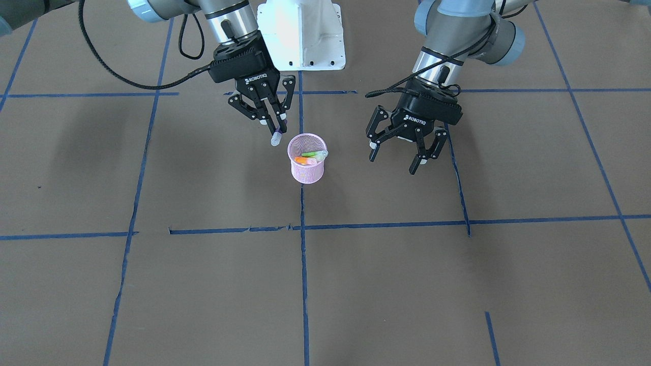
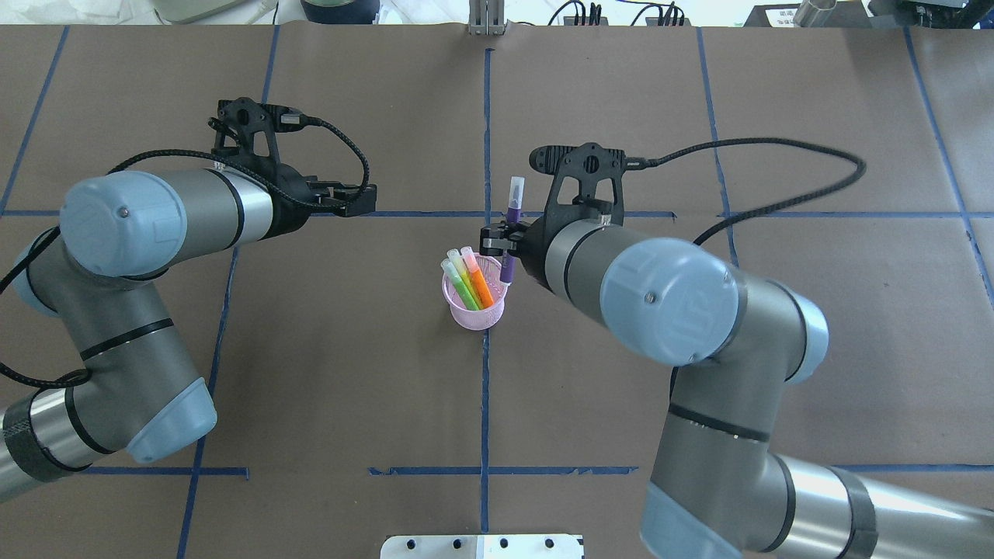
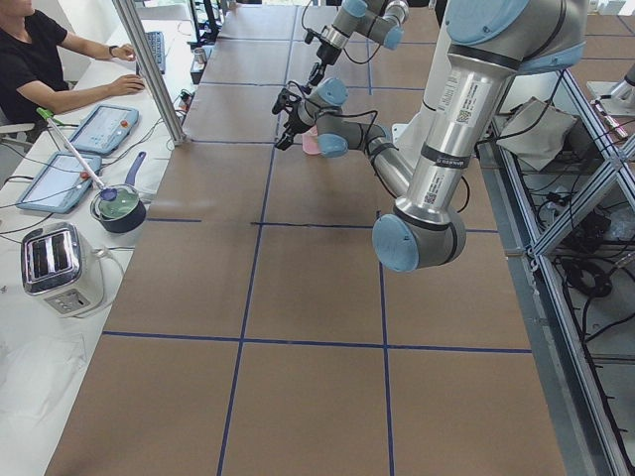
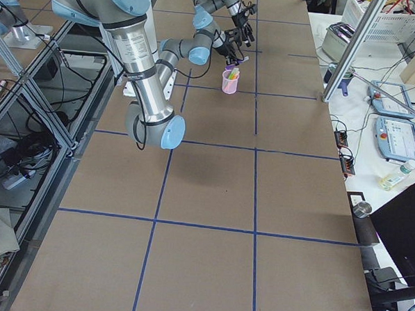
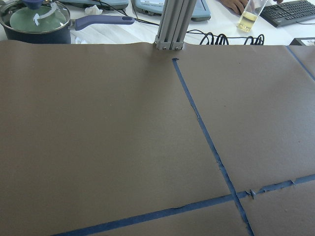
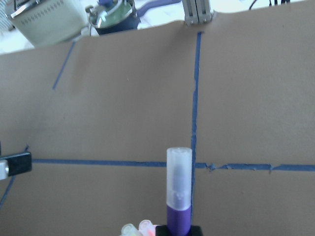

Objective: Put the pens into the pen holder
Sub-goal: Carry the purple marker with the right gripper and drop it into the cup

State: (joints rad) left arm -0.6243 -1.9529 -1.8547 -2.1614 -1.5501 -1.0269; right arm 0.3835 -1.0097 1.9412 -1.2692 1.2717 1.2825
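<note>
The pink mesh pen holder (image 1: pixel 306 172) stands upright at the table's middle, also in the overhead view (image 2: pixel 474 314). A green pen (image 1: pixel 314 153) and an orange pen (image 1: pixel 305 160) lean inside it, cap ends up. My right gripper (image 1: pixel 274 122) is shut on the purple pen (image 1: pixel 277 136) and holds it in the air, tilted, just beside the holder's rim. In the overhead view the purple pen (image 2: pixel 513 210) sits next to the holder's right side. In the right wrist view the purple pen (image 6: pixel 178 196) points away, cap end out. My left gripper (image 1: pixel 394 160) is open and empty, to the holder's other side.
Blue tape lines (image 1: pixel 304 229) cross the brown table. The white robot base (image 1: pixel 302 33) stands behind the holder. A pot (image 5: pixel 34 19), a glass (image 5: pixel 251 14) and a metal post (image 5: pixel 170 24) are at the table's far edge.
</note>
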